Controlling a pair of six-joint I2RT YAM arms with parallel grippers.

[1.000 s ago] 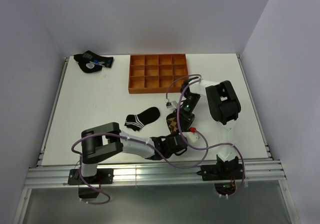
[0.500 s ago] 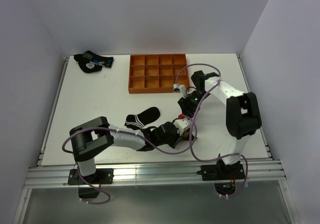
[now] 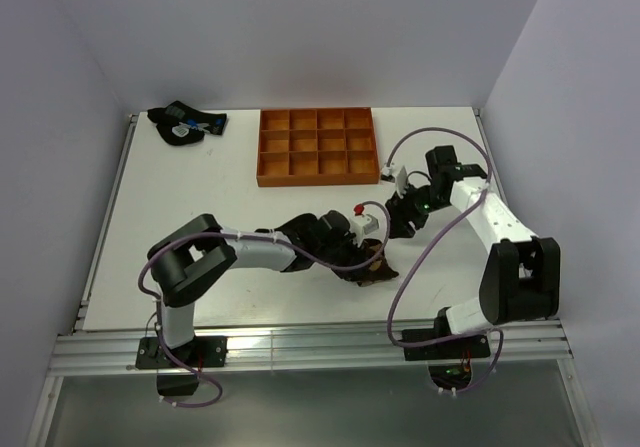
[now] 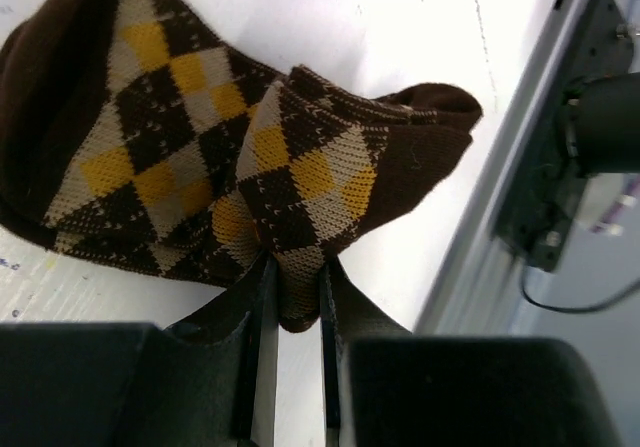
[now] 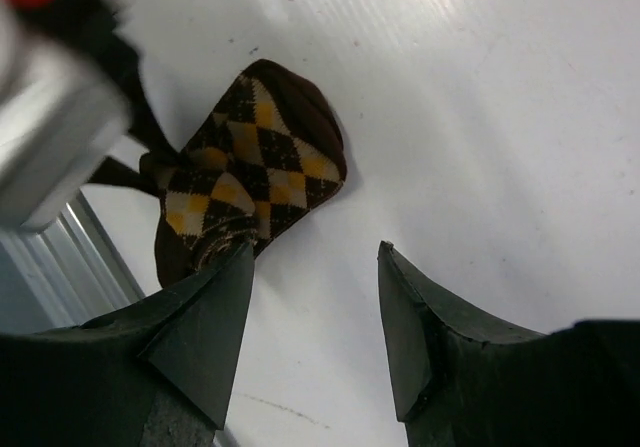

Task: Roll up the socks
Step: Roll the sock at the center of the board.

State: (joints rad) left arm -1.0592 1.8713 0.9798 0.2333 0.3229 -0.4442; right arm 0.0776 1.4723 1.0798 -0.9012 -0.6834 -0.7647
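The brown-and-black argyle sock (image 3: pixel 378 271) lies bunched on the table right of centre, near the front. My left gripper (image 3: pixel 368 257) is shut on a fold of it. In the left wrist view the fold sits pinched in that gripper (image 4: pixel 297 272), and the rest of the sock (image 4: pixel 190 147) spreads out beyond it. My right gripper (image 3: pixel 402 223) is open and empty just right of the sock. In its wrist view this gripper (image 5: pixel 312 257) hangs over bare table with the sock (image 5: pixel 255 172) beyond its left finger. The black ankle sock is hidden under my left forearm.
An orange compartment tray (image 3: pixel 317 147) stands at the back centre. A dark sock bundle with blue and white marks (image 3: pixel 185 124) lies at the back left. The metal rail (image 3: pixel 300 342) runs along the table's front edge, close to the argyle sock.
My left gripper has kept the argyle sock fold almost where it was, and its forearm now covers the ankle sock. My right gripper has drawn back to the right, off the sock.
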